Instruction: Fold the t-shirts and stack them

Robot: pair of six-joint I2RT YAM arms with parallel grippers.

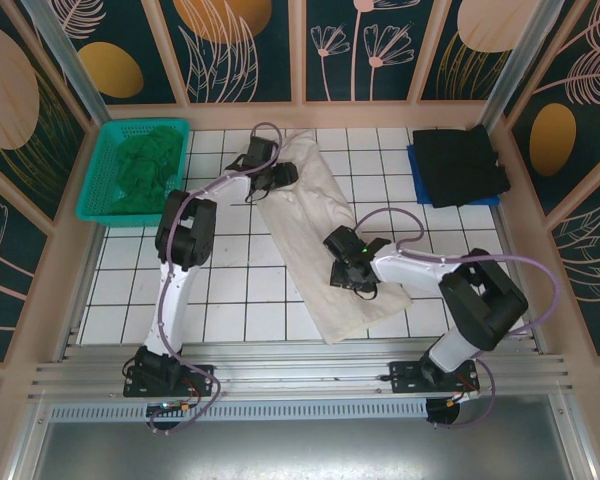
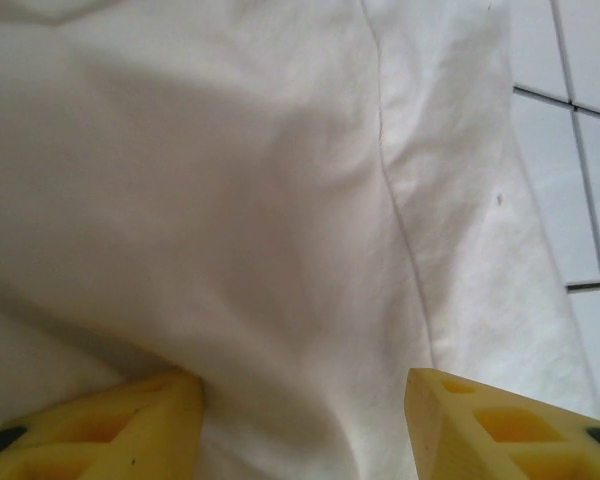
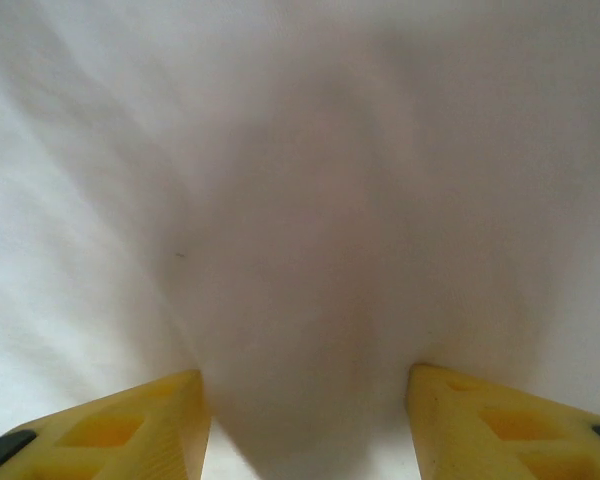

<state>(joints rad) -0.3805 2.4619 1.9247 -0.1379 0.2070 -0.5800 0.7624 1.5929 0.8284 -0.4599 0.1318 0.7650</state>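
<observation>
1. While the cream shirt (image 1: pixel 300 215) lies slantwise on the worktop (image 1: pixel 220 290), from the middle of the far edge down toward the near edge right of centre, both grippers rest on it.
2. It is folded into a long, narrow band, creased but mostly flat.
3. The left gripper (image 1: pixel 283 176) sits on the shirt's far end, close to the far edge.
4. In the left wrist view its yellow fingers (image 2: pixel 130 425) stand clearly apart, tips down on the cloth. A seam and a soft fold run in between them, and nothing is pinched.
5. White tiles show at the right of that view, just beside the shirt's edge.
6. The right gripper (image 1: pixel 348 275) sits on the shirt's near half, well apart from the left one.
7. Its jaws are also spread, with blurred cream cloth rising between the fingers (image 3: pixel 500 420). No grip on it can be seen.
8. The black shirt (image 1: pixel 462 165) lies folded on a blue sheet (image 1: pixel 414 168) in the far right corner.
9. The green shirt (image 1: pixel 145 165) lies crumpled in a teal basket (image 1: pixel 90 205) in the far left corner.
</observation>
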